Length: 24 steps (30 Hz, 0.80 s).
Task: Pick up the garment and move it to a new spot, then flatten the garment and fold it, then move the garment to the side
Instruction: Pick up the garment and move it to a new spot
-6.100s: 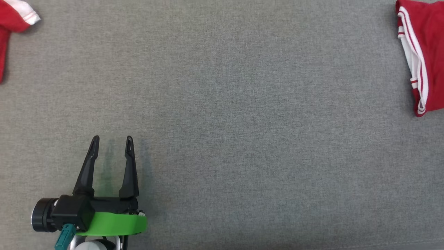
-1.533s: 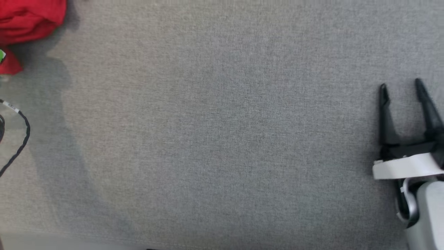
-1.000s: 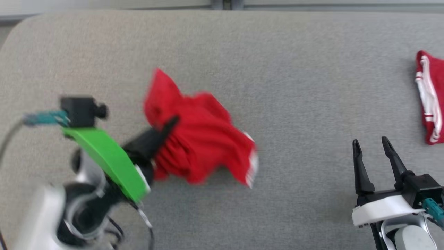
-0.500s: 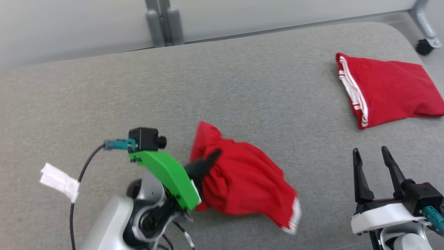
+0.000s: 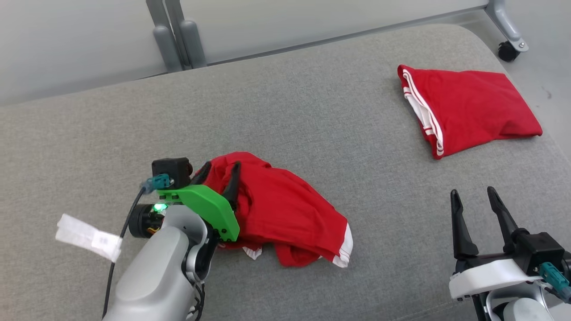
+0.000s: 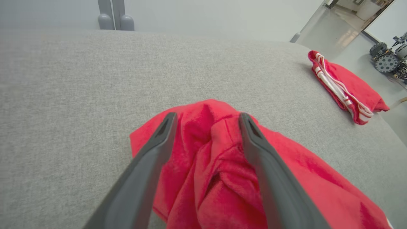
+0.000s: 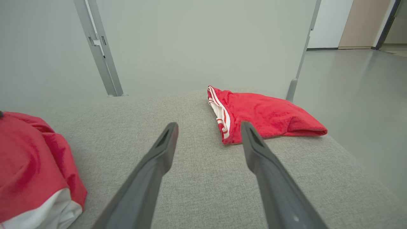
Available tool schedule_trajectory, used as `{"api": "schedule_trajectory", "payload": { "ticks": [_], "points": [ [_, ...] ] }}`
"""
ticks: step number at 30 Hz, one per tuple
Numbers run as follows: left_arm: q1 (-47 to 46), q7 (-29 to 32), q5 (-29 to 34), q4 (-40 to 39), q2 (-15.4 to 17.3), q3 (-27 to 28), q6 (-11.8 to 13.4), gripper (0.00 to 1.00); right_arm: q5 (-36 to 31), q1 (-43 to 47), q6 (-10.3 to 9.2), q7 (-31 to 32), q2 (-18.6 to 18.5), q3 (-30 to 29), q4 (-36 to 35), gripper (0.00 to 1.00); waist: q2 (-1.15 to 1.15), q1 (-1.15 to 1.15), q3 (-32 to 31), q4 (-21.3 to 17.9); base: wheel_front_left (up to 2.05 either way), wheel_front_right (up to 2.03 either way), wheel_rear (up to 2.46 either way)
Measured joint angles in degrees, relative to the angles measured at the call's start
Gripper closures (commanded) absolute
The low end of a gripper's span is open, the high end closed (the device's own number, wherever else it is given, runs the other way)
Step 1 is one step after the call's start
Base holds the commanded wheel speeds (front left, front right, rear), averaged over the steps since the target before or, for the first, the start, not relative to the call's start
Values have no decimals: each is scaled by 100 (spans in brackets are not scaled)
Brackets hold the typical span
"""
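Garment point(image 5: 285, 214), red with white trim: lay crumpled in a loose heap on the near left part of the grey fabric surface point(image 5: 312, 111), white hem turned out at its right end. Half a second earlier hung bunched from pinched fingers; now slumped flat and spread wider. Left gripper point(image 5: 221, 165), green-collared: stood at the heap's left end, jaws parted wide where earlier clamped on the cloth; in the left wrist view point(image 6: 207, 115) straddled a raised ridge of the garment point(image 6: 222, 165) without pinching it, though touch at the fingertips could not be told. Right gripper point(image 5: 472, 191), white-collared: held at the lower right over bare surface, well apart from the heap, jaws wide and empty, as before; seen likewise in the right wrist view point(image 7: 209, 124). Second red garment point(image 5: 468, 107), folded, white stripes along its left edge: lay at the far right corner, untouched. White tag point(image 5: 87, 236) on a black cable: hung at the left arm. Surface: grey woven cover, rounded corners. Beyond: grey metal posts point(image 5: 176, 38), pale wall panel, a caster wheel point(image 5: 508, 51) on a smooth grey floor.
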Motion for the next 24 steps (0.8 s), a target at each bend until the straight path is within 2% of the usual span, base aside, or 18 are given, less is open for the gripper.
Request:
{"api": "schedule_trajectory", "payload": {
  "ticks": [4,7,11,15,20,24],
  "points": [
    [64,-1062,124,-55,-38,132,-49,0,-58,71,0,0,-7,-98,-85,0,0,0,-151,97,0,0,0],
    [425,-1417,213,-385,-15,245,32,0,-93,196,0,0,-35,-250,-171,0,0,0,-275,212,0,0,0],
    [1144,-1507,593,-1096,102,383,272,0,-148,360,0,-1,-110,-426,-305,0,0,0,-439,432,0,0,0],
    [1963,-1537,1285,-1954,144,688,490,0,-204,496,0,0,-149,-637,-392,0,0,0,-572,705,0,0,0],
    [3062,-1541,1736,-2617,7,1359,445,0,-250,591,0,0,-185,-571,-326,0,0,0,-713,1005,0,0,0],
    [3858,-1541,2293,-3076,-134,1887,152,0,-253,622,0,0,-171,-527,-236,0,0,0,-839,1167,0,0,0]
  ]
}}
